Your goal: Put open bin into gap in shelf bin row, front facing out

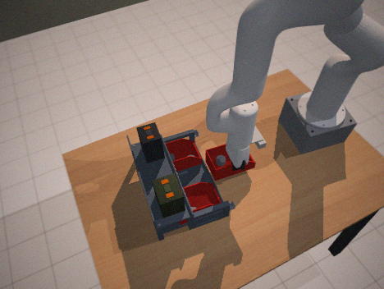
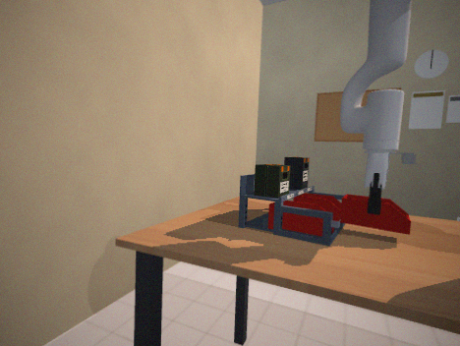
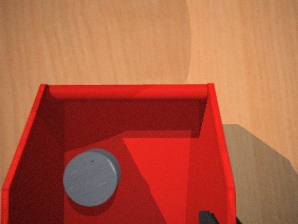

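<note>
The open red bin [image 1: 230,162] is held in my gripper just right of the shelf [image 1: 176,176], with a grey round part [image 1: 221,160] in it. My gripper [image 1: 239,166] comes down from above and is shut on the bin's side wall. In the wrist view the bin [image 3: 125,155] fills the lower frame, the grey part [image 3: 91,176] lies at its left, and one dark fingertip [image 3: 210,217] shows by the right wall. In the side view the gripper [image 2: 374,201] stands on the bin [image 2: 375,215]. I cannot tell whether the bin touches the table. The gap [image 1: 193,174] lies between two red bins.
Two red bins [image 1: 182,152] [image 1: 202,196] sit on the shelf's lower level. A black box [image 1: 150,141] and a green box [image 1: 168,197] stand on the board above. The robot base [image 1: 317,123] is at the table's back right.
</note>
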Available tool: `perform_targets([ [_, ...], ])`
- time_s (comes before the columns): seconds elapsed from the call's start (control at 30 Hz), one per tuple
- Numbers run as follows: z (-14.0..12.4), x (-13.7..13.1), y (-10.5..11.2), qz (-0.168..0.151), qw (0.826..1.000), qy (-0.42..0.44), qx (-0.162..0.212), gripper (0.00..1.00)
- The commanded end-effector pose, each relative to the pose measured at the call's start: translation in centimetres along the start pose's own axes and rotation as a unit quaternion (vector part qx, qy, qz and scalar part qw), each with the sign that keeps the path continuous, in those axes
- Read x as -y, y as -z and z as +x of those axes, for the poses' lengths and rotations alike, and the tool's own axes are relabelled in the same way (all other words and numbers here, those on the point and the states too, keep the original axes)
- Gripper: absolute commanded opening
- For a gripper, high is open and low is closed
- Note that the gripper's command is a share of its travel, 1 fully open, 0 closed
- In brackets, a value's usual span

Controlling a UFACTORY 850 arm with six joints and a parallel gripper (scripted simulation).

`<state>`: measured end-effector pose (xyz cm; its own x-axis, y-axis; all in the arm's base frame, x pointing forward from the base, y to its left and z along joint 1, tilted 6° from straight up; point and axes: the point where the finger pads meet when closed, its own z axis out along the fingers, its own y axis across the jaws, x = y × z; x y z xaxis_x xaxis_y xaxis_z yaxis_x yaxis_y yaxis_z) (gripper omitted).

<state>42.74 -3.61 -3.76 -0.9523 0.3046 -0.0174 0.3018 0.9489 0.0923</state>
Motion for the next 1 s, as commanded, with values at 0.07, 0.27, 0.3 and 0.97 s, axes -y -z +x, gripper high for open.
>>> perform_targets([
  [0.07,-0.16,-0.02,0.06,-0.002,1.0,0.0,-0.006,0.0],
  [0.27,0.2,0.0,0.07,-0.002,1.0,0.0,-0.005,0.0],
  [0.3,0.28,0.0,0.08,-0.002,1.0,0.0,-0.006,0.0],
  [0.97,0.48,0.02,-0.02,-0.002,1.0,0.0,-0.006,0.0],
])
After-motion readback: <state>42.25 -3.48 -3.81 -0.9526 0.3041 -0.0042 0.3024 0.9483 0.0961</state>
